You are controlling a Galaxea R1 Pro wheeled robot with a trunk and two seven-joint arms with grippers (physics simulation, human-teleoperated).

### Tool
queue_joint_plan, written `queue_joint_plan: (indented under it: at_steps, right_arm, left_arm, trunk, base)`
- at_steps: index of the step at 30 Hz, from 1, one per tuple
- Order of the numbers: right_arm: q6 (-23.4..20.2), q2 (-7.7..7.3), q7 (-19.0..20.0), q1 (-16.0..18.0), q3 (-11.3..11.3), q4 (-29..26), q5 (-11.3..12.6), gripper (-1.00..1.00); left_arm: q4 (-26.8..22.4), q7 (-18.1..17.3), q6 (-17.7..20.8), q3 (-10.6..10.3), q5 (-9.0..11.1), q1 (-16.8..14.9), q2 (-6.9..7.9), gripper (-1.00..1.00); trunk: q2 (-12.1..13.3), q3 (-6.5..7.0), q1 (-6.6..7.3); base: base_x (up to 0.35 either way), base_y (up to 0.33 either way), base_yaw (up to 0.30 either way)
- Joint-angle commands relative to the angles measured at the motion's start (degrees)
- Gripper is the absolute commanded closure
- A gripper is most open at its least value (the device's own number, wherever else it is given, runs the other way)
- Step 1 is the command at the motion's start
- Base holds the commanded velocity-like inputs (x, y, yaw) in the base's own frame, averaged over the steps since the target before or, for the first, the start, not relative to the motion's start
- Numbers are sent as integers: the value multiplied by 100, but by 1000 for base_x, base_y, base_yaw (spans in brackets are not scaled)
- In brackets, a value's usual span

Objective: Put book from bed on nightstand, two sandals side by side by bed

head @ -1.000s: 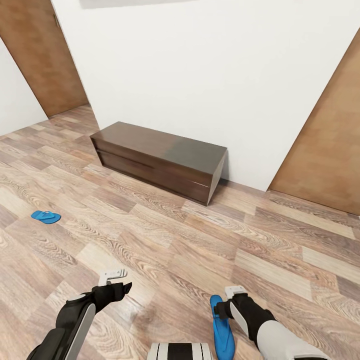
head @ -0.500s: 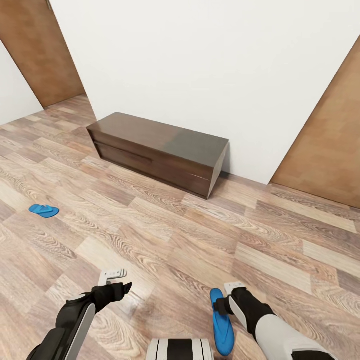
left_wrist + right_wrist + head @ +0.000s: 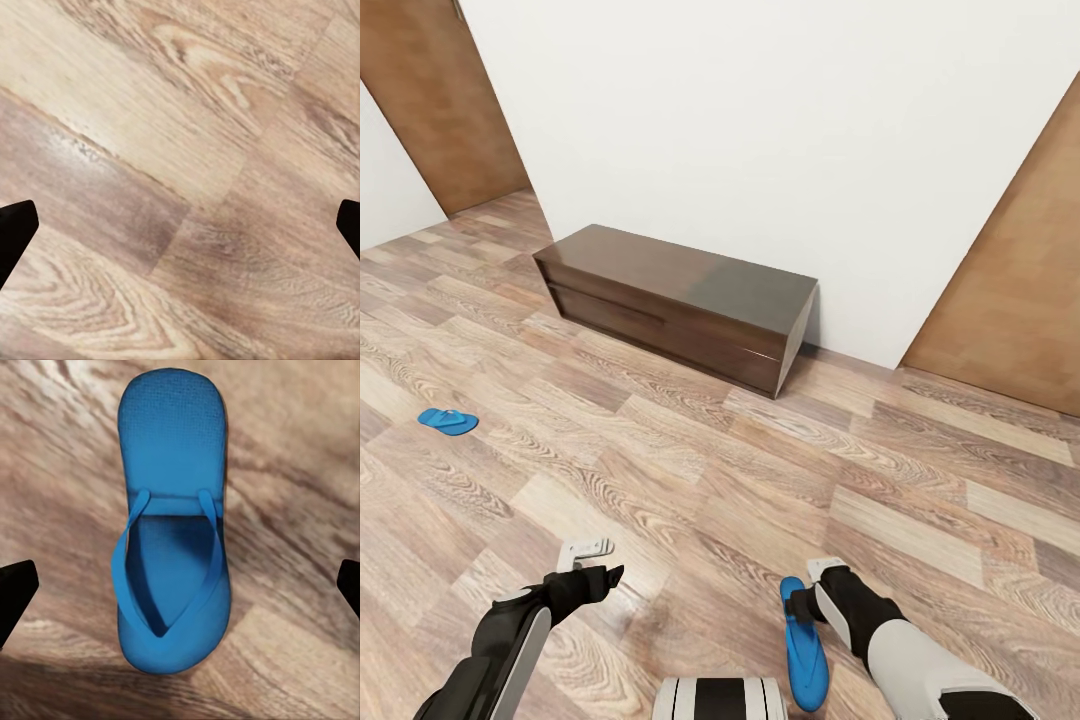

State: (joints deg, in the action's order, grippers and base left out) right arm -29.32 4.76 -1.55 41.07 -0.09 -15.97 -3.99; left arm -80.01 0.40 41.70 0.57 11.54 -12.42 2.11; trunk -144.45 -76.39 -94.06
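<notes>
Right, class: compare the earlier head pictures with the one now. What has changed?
Very little. The right gripper crept slightly forward beside the near sandal, jaws open, gripping nothing. The early shift of the whole picture is the camera's. The left gripper, far sandal and bench stayed put.

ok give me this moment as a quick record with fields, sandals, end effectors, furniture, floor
near sandal: blue sandal lying flat on the floor, beside the right end effector
far sandal: second blue sandal on the floor, off to the robot's left
right end effector: open, sandal centred between its fingertips in the wrist view, not gripped
left end effector: open, over bare planks
furniture: low dark wooden bench against the white wall
floor: wood planks
</notes>
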Motion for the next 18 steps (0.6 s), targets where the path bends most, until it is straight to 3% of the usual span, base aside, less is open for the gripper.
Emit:
queue_joint_plan:
  at_steps: [1,10,18]
  right_arm:
    - [-40,7,-3,12,2,-10,-40,-100]
    - [-53,21,-4,73,13,-11,-40,-100]
    - [-56,26,-4,136,21,-7,-40,-100]
  left_arm:
    - [-6,4,30,4,33,-3,0,-100]
    - [-5,4,25,4,33,-2,0,-100]
    - [-5,4,23,2,33,-2,0,-100]
  trunk:
    - [-2,-4,1]
    - [-2,-4,1]
    - [-12,-181,-20]
  base:
    - [0,0,0]
    - [0,0,0]
    - [0,0,0]
